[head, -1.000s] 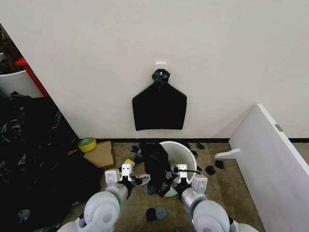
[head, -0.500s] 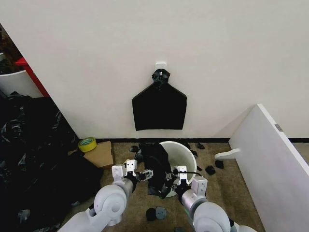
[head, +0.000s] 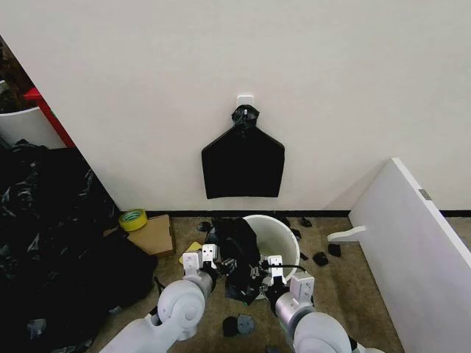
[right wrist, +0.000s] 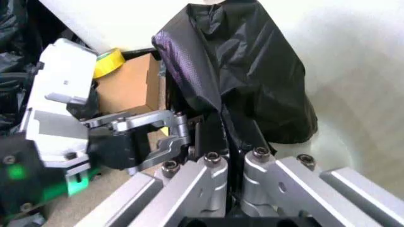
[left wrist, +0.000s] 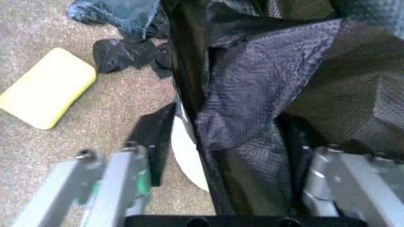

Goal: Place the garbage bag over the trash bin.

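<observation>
From the head view, the trash bin stands on the carpet near the wall, below a flat black bundle hung on a hook. The garbage bag is draped over the bin's near-left rim, bunched and hanging down outside. The left gripper sits against the bag's left side and the right gripper against its lower right, both just in front of the bin. A cardboard box with a roll of yellow tape lies to the left, and a white board leans on the right.

In the left wrist view, the left gripper has its fingers about half open, with folds of the garbage bag hanging between them and a sliver of the white bin wall beside the film. A yellow sponge lies on the carpet.

In the right wrist view, the right gripper is pressed together, pinching a fold of the garbage bag above the bin's pale interior. The left gripper is close alongside.

The bag's mouth looks unopened; with a single pinch on thin film, a pull could slide the bag off the rim, tear it, or tip the light bin.
</observation>
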{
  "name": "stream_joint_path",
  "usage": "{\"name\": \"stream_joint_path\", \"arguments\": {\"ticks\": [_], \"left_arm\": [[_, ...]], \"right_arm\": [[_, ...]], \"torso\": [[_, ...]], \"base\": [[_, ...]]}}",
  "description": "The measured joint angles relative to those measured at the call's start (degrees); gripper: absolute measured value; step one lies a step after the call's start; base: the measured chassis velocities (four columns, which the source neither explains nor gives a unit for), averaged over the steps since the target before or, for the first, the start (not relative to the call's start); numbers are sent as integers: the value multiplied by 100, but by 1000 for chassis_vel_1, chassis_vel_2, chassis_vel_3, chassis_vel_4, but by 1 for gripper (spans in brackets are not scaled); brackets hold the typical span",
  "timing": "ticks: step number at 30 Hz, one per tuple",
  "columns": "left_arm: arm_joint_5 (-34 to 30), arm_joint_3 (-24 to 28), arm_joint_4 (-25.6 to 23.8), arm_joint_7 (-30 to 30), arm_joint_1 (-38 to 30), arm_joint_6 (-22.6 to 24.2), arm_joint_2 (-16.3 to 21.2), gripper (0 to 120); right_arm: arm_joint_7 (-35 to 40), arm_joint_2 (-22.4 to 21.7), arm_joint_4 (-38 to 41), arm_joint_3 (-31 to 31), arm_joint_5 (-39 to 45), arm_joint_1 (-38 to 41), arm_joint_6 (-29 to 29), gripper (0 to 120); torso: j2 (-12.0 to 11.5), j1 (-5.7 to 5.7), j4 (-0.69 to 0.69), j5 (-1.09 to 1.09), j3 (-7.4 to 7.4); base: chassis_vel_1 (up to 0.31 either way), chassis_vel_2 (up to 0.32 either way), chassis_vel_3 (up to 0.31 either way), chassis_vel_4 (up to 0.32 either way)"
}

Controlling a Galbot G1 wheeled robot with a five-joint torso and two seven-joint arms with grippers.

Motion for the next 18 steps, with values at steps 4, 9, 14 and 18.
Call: {"name": "stream_joint_path", "arguments": {"ticks": [4,9,14,18], "left_arm": [[72,-6,48,27,35,-23,-69,32],[85,-121,-40,44,136,-82,3,17],[49,-363,-303,59,322,-110,212,5],[40,-620,-629,95,538,-158,419,5]], "right_arm": [[-19,-5,-18,15,-105,-27,23,0],[-21,-8,-58,51,-216,-59,110,0],[-7,-20,-104,116,-318,-71,241,0],[4,-28,-130,193,-404,-66,381,0]], "torso": [[0,0,0,0,0],[0,0,0,0,0],[0,0,0,0,0],[0,0,2,1,0]], "base": [[0,0,0,0],[0,0,0,0],[0,0,0,0],[0,0,0,0]]}}
